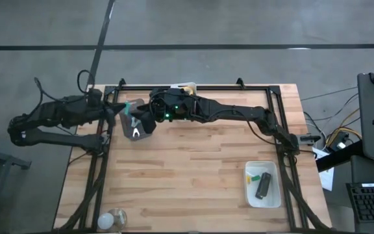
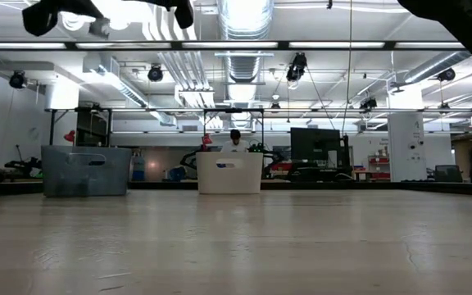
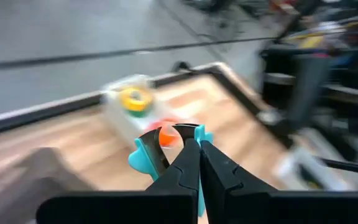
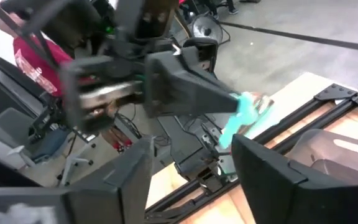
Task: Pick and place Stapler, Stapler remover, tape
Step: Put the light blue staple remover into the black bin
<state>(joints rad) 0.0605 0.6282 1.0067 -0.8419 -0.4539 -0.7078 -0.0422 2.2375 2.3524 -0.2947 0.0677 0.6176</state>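
Stapler (image 1: 263, 186) in white tray (image 1: 273, 200) | wood table (image 1: 193, 169) | left hand (image 3: 178, 138) grips teal remover (image 3: 143, 157) | right hand (image 4: 191, 163) open

- No text, label, brand, number or sign can be read in any view.
- Pale marks on a person's red shirt (image 4: 35, 57) are too blurred to read.

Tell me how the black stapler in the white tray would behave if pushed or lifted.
The stapler lies flat and is oblong, so it likely slides rather than rolls. Pushed, it would probably soon meet the white tray wall or nudge the green-and-yellow piece beside it. It looks rigid, so it shouldn't flex when lifted.
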